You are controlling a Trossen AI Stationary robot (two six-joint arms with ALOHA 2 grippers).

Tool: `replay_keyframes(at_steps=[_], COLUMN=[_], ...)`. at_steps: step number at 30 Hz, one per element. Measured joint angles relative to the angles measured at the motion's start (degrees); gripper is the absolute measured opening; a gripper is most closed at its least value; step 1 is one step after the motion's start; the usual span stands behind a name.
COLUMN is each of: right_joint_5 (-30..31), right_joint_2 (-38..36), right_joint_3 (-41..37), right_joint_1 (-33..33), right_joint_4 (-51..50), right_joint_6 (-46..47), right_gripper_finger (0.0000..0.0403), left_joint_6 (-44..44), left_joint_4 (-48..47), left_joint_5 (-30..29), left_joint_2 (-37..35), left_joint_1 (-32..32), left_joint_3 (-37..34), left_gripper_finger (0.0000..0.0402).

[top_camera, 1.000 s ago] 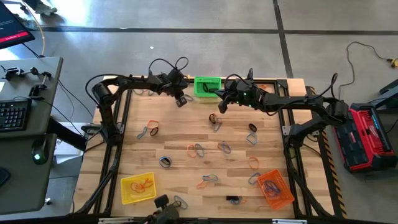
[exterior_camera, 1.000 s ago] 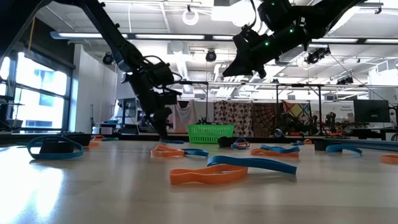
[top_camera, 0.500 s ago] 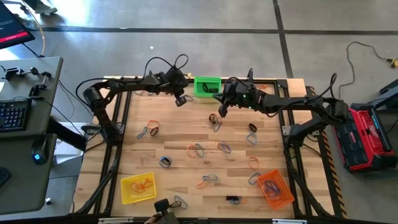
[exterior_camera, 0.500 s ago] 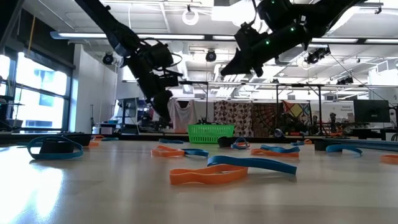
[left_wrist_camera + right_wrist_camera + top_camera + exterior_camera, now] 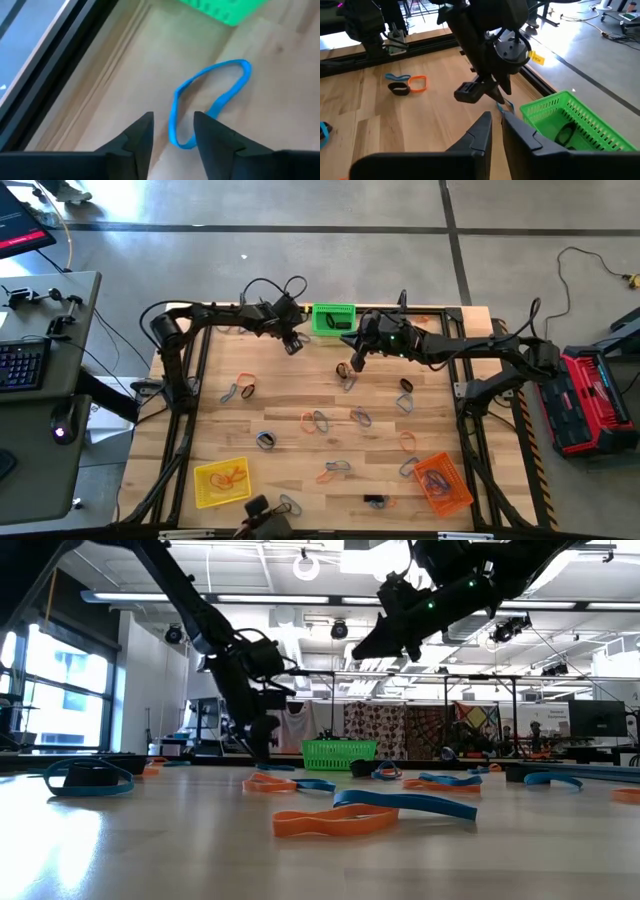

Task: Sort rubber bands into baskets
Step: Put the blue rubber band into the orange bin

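My left gripper [image 5: 173, 122] hangs low over the table's far side, just left of the green basket [image 5: 333, 318]. It is open, and the near end of a blue rubber band [image 5: 210, 69] lies flat on the wood between its fingertips. My right gripper [image 5: 352, 363] hovers high on the basket's near side; its fingers [image 5: 485, 122] stand a narrow slit apart with nothing between them. A black band [image 5: 565, 134] lies inside the green basket. Several more bands [image 5: 318, 420] lie loose across the table. My left gripper comes at the blue band from above, slanting down, with one finger on each side of the band's near end [image 5: 181, 144]. Whether either finger touches it I cannot tell. The band lies slack on the table.
A yellow basket [image 5: 222, 480] stands at the near left and an orange basket [image 5: 443, 483] at the near right, each holding bands. Black frame rails [image 5: 200, 380] run along both sides of the table. In the low view, orange and blue bands [image 5: 345, 815] lie close to the camera.
In the low view my left gripper rose a little half a second ago and has come back down to just above the table beside the green basket. My right arm has kept nearly still.
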Motion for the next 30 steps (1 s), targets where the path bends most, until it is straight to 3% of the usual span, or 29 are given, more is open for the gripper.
replay_keyframes(at_steps=[7,15,24,30], right_joint_5=[0.01,0.02,0.05,5.58], right_joint_2=[0.00,0.00,0.00,0.00], right_joint_3=[0.00,0.00,0.04,0.04], right_joint_1=[0.00,0.00,1.89,5.61], right_joint_4=[0.05,0.05,-0.56,-1.42], right_joint_6=[-0.01,-0.02,-1.79,-5.74], right_gripper_finger=[0.0035,0.0035,0.0035,0.0044], left_joint_6=[-0.63,4.19,6.32,5.18], left_joint_4=[0.01,-0.26,-1.41,-2.10], left_joint_5=[0.96,2.96,2.10,1.62], left_joint_2=[1.51,1.46,-1.40,-6.33], left_joint_1=[1.55,0.95,-1.78,-4.15], left_joint_3=[0.20,0.13,-0.13,-0.15], left_gripper_finger=[0.0119,0.0010,0.0003,0.0001])
